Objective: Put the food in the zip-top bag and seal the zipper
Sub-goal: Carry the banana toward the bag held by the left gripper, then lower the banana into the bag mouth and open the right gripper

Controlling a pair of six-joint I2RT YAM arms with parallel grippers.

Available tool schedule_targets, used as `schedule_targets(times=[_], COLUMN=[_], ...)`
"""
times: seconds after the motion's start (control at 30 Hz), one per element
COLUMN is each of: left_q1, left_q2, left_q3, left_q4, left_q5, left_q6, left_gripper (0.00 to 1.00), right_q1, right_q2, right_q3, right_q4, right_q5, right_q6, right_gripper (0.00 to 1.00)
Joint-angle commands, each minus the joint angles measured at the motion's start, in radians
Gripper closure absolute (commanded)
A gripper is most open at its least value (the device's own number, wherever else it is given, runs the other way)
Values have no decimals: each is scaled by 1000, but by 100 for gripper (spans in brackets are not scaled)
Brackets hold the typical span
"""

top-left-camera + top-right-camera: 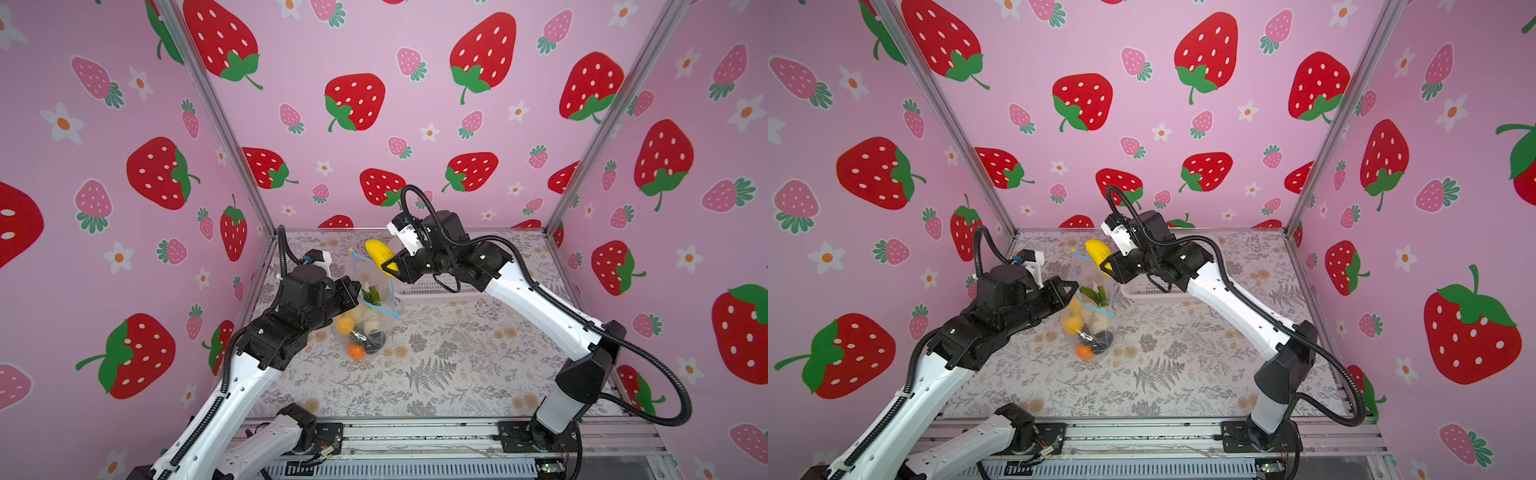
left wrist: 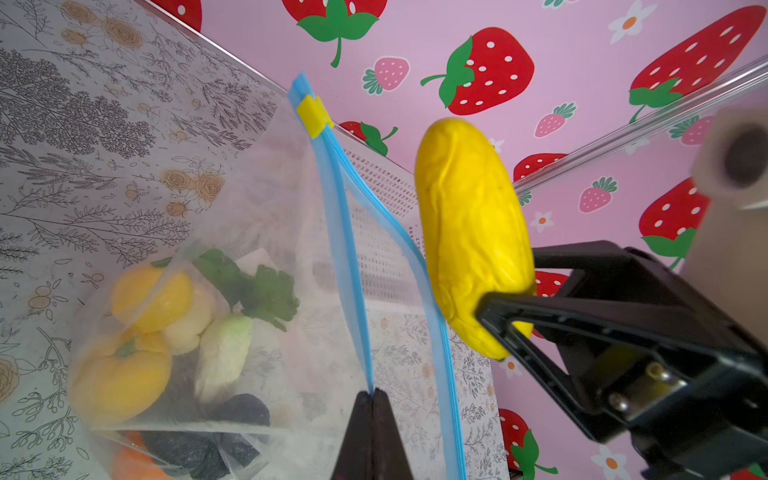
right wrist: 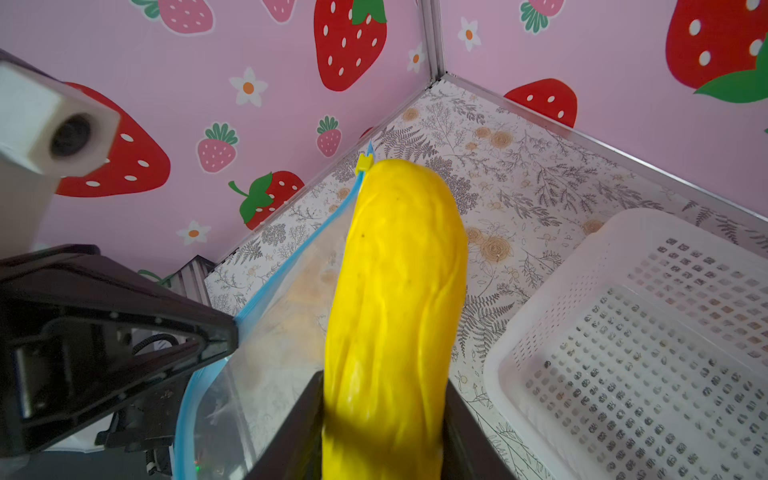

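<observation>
Now left jaws pinch zipper (image 2: 347,249) (bag (image 2: 286,199) open), right jaws clamp yellow food (image 2: 469,232).

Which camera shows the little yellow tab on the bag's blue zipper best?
The left wrist view: the small yellow plastic slider tab is large, sharp and unobstructed. The right wrist view shows the tab peeking past the long yellow toy vegetable; both top views show a mere speck.
</observation>
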Motion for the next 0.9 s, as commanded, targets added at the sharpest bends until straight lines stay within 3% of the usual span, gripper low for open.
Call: schedule_targets(times=[0.0, 0.87], left_q1=[3, 3], left_q2=[-11, -6], left_q3=[-2, 12], left_q4=[18, 17], left_q5=[-9, -9], left_q6=[6, 8], left_gripper=[100, 100], right_q1=[19, 90], right_q2=[2, 39], right_q3=[47, 48], right_q4=[-40, -66], right_q5=[18, -34], right_q6=[-19, 33], right_gripper=[60, 58])
